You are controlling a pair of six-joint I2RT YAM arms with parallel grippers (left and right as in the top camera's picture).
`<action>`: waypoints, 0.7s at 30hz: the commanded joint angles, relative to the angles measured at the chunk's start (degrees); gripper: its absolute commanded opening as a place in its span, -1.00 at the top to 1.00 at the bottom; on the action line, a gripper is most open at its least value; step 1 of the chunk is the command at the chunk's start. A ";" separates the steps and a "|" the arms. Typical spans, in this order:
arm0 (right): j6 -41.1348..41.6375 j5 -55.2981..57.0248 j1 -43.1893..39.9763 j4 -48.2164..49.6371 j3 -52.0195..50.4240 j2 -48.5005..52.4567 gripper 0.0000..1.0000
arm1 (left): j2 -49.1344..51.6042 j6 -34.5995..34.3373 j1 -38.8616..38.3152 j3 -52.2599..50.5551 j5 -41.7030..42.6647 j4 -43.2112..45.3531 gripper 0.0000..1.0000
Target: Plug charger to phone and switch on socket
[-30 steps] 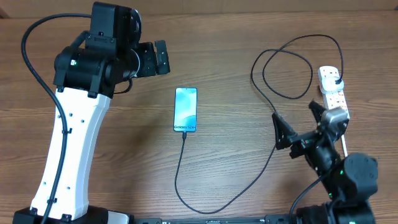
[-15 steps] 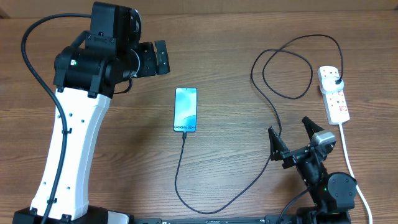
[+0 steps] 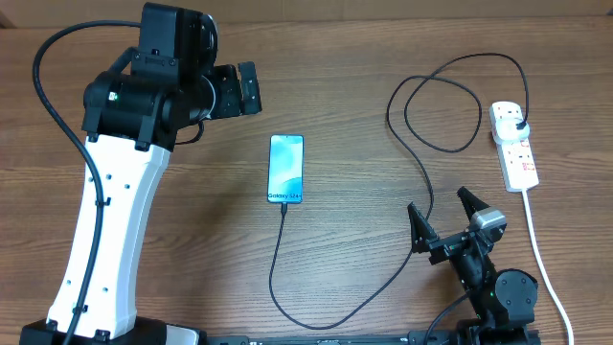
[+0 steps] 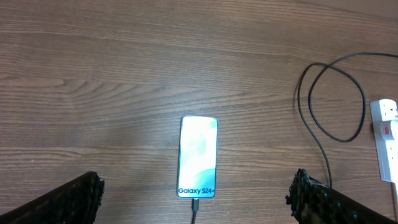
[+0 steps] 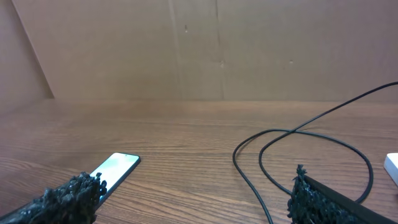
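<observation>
Right gripper (image 3: 437, 199), open and empty, has drawn back from the socket (image 3: 514, 149) to lower right — switching presumably done.

Between the phone (image 3: 286, 169) and the socket (image 3: 514, 146), only the charger (image 3: 272, 266) loops cross the open table (image 3: 354, 125).

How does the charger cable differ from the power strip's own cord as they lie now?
The charger is thin and black; the white cord of the socket is thicker. The charger loops beside the socket, then sweeps in a long curve over to the phone, meeting its short edge, while the white cord runs almost straight toward the near edge. Both start at the socket.
</observation>
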 commanded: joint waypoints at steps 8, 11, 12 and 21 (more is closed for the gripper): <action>0.15 -0.26 0.31 1.53 -1.01 -0.70 -1.00 | 0.22 -0.79 0.26 -0.07 0.00 0.04 -0.99; 0.15 -0.26 0.31 1.53 -1.01 -0.70 -1.00 | 0.22 -0.79 0.26 -0.07 0.00 0.04 -0.99; 0.15 -0.26 0.31 1.53 -0.98 -0.70 -1.00 | 0.22 -0.79 0.26 -0.07 0.00 0.04 -0.99; 0.15 -0.26 0.31 1.53 -0.98 -0.68 -1.00 | -7.10 -0.79 0.48 -1.88 0.00 0.09 -0.99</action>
